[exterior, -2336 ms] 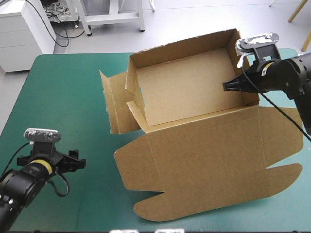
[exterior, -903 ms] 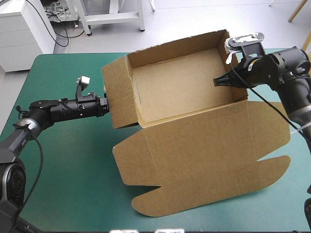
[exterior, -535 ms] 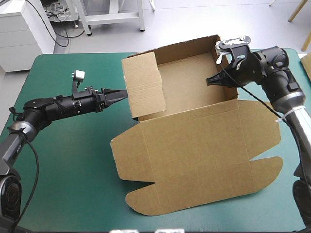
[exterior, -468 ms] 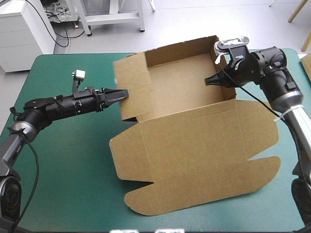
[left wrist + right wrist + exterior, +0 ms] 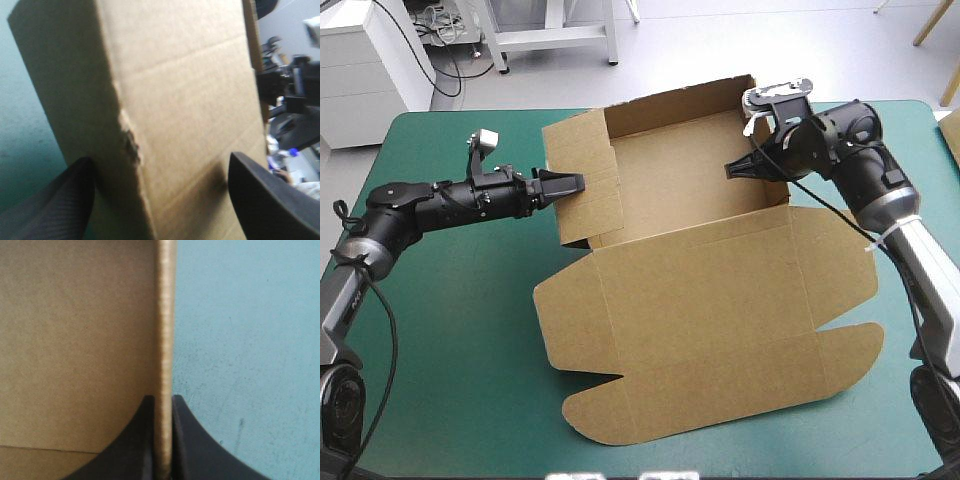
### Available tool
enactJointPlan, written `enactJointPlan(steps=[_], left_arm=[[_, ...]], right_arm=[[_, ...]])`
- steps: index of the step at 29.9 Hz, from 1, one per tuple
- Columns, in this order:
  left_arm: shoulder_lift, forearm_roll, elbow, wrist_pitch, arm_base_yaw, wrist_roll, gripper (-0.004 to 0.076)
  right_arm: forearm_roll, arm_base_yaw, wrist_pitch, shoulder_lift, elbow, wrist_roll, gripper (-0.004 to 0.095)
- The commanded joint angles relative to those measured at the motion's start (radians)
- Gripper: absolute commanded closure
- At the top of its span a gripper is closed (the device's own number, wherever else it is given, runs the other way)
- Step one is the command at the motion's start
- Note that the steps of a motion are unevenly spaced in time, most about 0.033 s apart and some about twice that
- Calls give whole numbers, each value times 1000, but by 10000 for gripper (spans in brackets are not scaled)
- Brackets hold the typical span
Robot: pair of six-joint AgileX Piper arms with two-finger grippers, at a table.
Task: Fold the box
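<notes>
The brown box (image 5: 690, 180) stands as an open tray at the back of the table, its lid (image 5: 720, 330) flat toward the front. My left gripper (image 5: 570, 184) is open at the raised left side flap (image 5: 585, 190). In the left wrist view that flap (image 5: 175, 100) fills the space ahead of the left gripper (image 5: 160, 200), whose fingers (image 5: 60, 200) stand apart. My right gripper (image 5: 732, 169) is shut on the box's right wall. The right wrist view shows the wall's edge (image 5: 164, 315) pinched in the right gripper (image 5: 163, 407).
The teal-green cover (image 5: 440, 330) shows left of the box and along the front edge. The box's back wall (image 5: 670, 95) stands close to the table's far edge. The lid's rounded tabs (image 5: 610, 425) reach nearly to the front edge.
My left arm reached from the front left corner to the box's left flap and stood it up. The whole box slid left, the right gripper moving with it on the right wall.
</notes>
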Motion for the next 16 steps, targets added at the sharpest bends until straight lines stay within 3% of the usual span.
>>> enactJointPlan(steps=[1,8,12,16], left_arm=[[-45,200,-145,-63,-41,-210,195],[-43,703,-300,-135,-143,-686,199],[-43,894,-336,-158,-206,-829,271],[-43,950,-350,-178,-264,-876,339]], right_arm=[[-103,59,-62,-40,-29,79,925],[-87,94,-80,-37,-31,130,925],[-34,94,-80,-37,-31,136,925],[5,94,-81,-31,-31,134,925]])
